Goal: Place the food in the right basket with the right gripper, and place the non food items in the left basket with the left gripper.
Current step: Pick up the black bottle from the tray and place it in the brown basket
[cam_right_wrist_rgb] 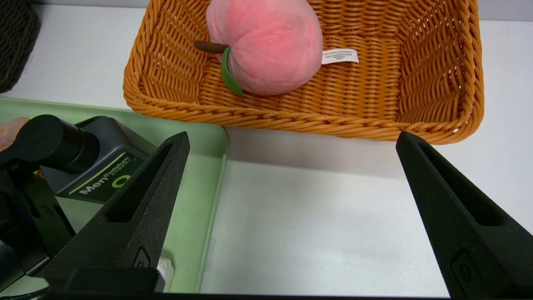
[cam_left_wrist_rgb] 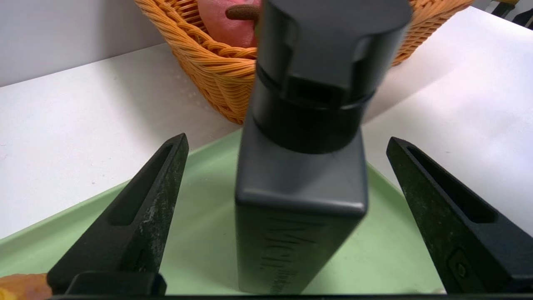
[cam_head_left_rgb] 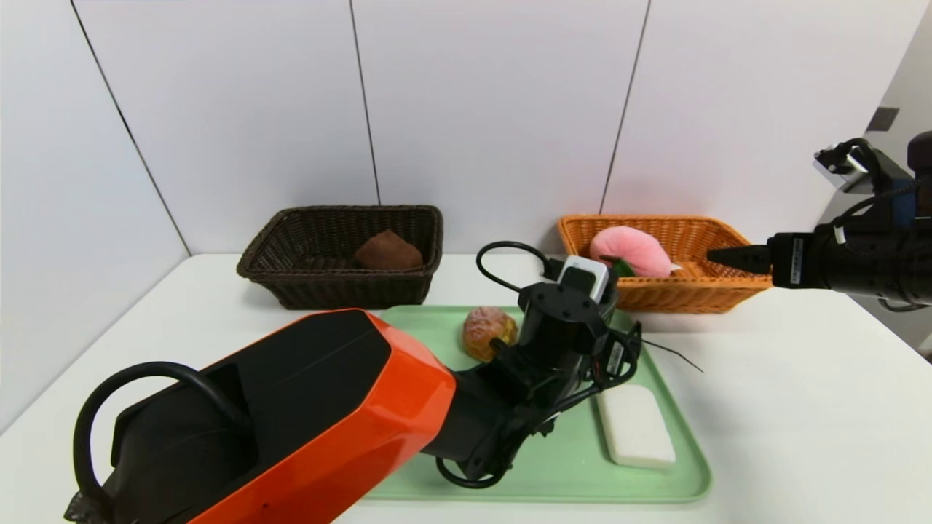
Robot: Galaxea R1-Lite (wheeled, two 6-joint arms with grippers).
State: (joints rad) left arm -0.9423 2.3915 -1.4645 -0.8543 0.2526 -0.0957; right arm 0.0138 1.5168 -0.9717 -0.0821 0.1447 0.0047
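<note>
Left gripper (cam_left_wrist_rgb: 287,216), fingers apart, straddles the upright grey bottle (cam_left_wrist_rgb: 300,200) on the tray (cam_left_wrist_rgb: 200,208) just before the orange basket (cam_left_wrist_rgb: 216,71); best to centre, then close low; right gripper (cam_right_wrist_rgb: 291,216) idles apart nearby.

Your surface: white table (cam_head_left_rgb: 786,393). Directly on it you have dark brown wicker basket (cam_head_left_rgb: 342,280) at back left, orange wicker basket (cam_head_left_rgb: 677,291) at back right, green tray (cam_head_left_rgb: 655,480) in front, between baskets, near orange one.
</note>
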